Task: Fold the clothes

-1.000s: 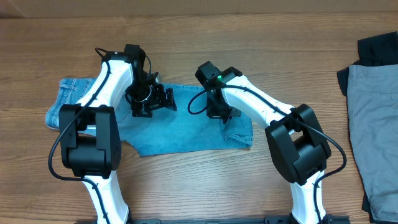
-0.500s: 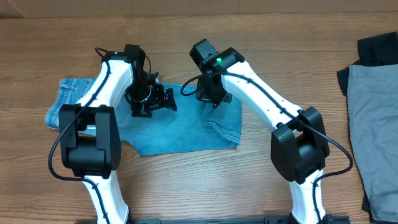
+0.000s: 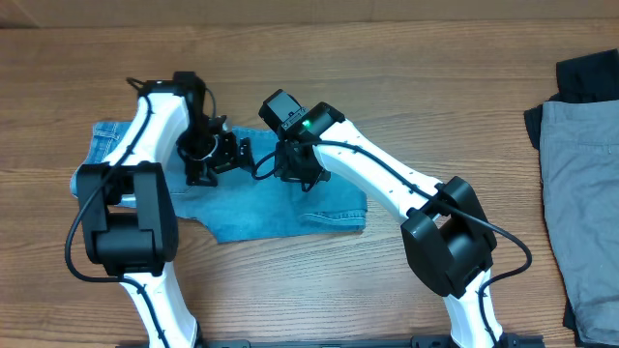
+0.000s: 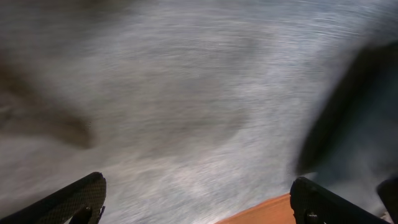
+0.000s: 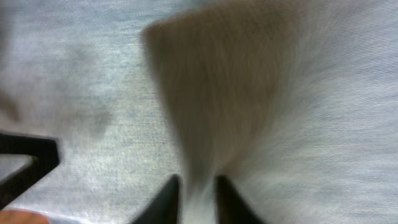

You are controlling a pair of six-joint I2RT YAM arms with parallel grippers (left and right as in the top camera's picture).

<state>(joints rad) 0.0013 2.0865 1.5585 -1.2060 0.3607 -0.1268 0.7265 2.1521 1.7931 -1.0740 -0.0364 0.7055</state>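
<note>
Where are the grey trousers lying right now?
In the overhead view the grey trousers lie at the far right edge of the table, overlapping a black garment, well away from the light blue jeans at centre-left.

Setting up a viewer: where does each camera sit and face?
Overhead: above the table, looking down on jeans, grey trousers, left arm, right arm.
Left wrist: facing down at the jeans; the open left gripper shows.
Right wrist: close on jeans pinched in the right gripper.
Shared: all three show the jeans.
</note>
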